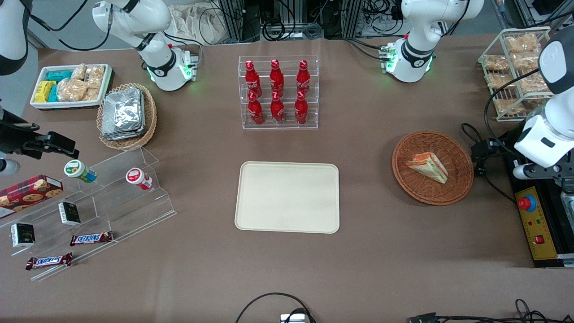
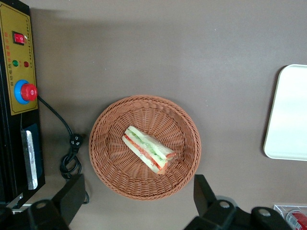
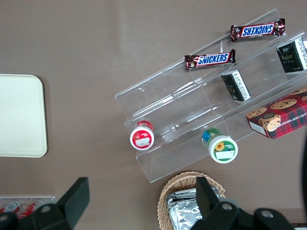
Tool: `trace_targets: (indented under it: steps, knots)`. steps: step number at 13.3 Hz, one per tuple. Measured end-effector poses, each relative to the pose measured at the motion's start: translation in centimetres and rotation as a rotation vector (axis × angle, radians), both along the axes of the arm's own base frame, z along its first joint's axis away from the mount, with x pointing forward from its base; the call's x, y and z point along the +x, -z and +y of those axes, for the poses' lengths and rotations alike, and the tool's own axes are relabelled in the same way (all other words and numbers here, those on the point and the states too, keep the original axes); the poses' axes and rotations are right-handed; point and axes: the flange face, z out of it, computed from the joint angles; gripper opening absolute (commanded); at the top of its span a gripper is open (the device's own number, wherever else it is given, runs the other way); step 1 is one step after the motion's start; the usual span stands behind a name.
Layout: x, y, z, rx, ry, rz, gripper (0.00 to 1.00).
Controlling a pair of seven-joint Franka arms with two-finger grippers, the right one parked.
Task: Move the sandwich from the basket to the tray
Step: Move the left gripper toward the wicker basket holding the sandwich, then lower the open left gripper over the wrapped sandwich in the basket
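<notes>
The sandwich (image 1: 428,166) (image 2: 149,149), a white-bread wedge with orange-red and green layers, lies on its side in the round reddish-brown wicker basket (image 1: 457,188) (image 2: 110,163). My left gripper (image 1: 479,157) (image 2: 138,203) hovers well above the table just off the basket's rim, toward the working arm's end. It is open, its two black fingers (image 2: 72,196) spread wider than the sandwich and holding nothing. The cream tray (image 1: 287,197) (image 2: 289,115) lies flat and bare at the table's middle, toward the parked arm from the basket.
A yellow control box with a red stop button (image 1: 527,202) (image 2: 28,92) and a black cable (image 2: 67,143) lie beside the basket. A clear rack of red bottles (image 1: 278,92) stands farther from the front camera than the tray. A wire rack of snack bags (image 1: 515,67) stands at the working arm's end.
</notes>
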Motion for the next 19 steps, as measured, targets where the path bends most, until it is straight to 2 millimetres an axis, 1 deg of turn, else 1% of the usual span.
trace_targets:
  steps: [3, 6, 7, 9, 12, 15, 17, 19]
  knots:
    - [0.3, 0.2, -0.1, 0.001, 0.005, 0.006, 1.0]
    - [0.8, 0.3, -0.2, 0.005, -0.012, 0.051, 1.0]
    - [0.9, 0.5, -0.3, 0.01, -0.071, 0.059, 1.0]
    - [1.3, 1.8, -0.4, 0.031, -0.287, 0.079, 1.0]
    - [2.9, 5.2, -0.6, 0.052, -0.576, 0.058, 1.0]
    - [3.0, 9.8, -0.6, 0.066, -0.872, 0.034, 1.0]
    - [2.3, 13.7, -1.3, 0.064, -1.018, 0.021, 1.0]
    - [0.6, 17.2, -2.6, 0.103, -1.174, 0.057, 1.0]
